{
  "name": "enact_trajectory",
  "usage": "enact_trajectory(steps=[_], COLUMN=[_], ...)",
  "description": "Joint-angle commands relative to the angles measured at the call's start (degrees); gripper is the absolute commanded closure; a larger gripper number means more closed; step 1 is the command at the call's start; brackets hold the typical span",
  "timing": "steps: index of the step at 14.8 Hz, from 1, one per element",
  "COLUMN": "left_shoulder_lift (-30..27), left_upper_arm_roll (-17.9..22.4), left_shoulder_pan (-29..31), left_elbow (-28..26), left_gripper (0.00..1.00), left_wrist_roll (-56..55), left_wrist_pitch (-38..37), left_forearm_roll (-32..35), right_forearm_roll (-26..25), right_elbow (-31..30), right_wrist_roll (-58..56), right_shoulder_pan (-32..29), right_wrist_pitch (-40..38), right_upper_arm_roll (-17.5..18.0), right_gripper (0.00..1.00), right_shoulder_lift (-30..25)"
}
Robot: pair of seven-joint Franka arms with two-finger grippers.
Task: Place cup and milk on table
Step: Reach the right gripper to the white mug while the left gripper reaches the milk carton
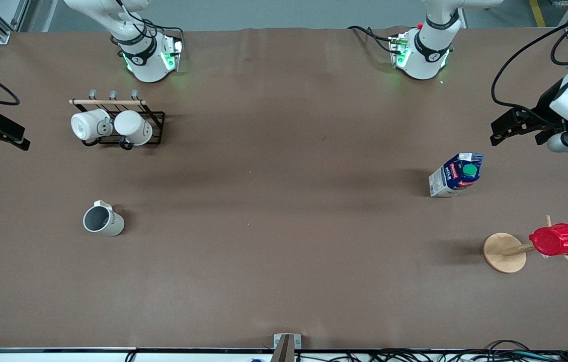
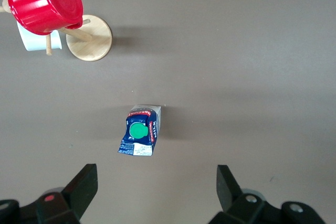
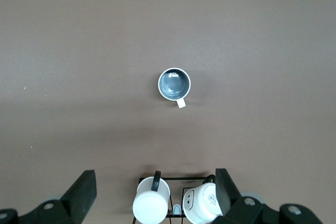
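The cup (image 1: 103,221) is a small beige-grey mug with a dark grey inside and one short handle; it stands upright on the desk (image 1: 273,226) toward the right arm's end, nearer to the front camera than the black wire rack (image 1: 128,128) that carries two brighter white mugs (image 1: 111,126). The milk (image 1: 456,174) is a small blue carton with a round green cap, a red label band and white sides, standing upright toward the left arm's end, farther from the front camera than the wooden peg stand (image 1: 505,252) that bears a red ribbed cup (image 1: 557,240). The desk has a plain brown matte cover with faint creases, and grey floor shows along its edge by the robot bases. The left end effector (image 2: 157,190) hangs spread wide and empty above the desk near the milk. The right end effector (image 3: 155,195) hangs just as wide and empty above the rack.
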Motion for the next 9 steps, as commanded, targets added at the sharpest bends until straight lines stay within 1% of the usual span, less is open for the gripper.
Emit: enact_trajectory(steps=[1,9], left_shoulder_lift=[-0.51,0.11], left_upper_arm_roll=[0.3,0.3], left_shoulder_pan=[-0.26,-0.09], left_elbow=[-0.08,0.27], left_gripper=[0.0,0.0], left_wrist_roll=[0.9,0.81], left_wrist_pitch=[-0.57,-0.57], left_forearm_roll=[0.19,0.19], right_forearm_roll=[-0.54,-0.71], right_elbow=[-0.73,-0.73], right_wrist_roll=[1.09,0.92], right_shoulder_pan=[0.8,0.8], right_wrist_pitch=[0.29,0.29], right_upper_arm_roll=[-0.48,-0.56], right_gripper=[0.0,0.0], right_shoulder_lift=[-0.71,-0.71])
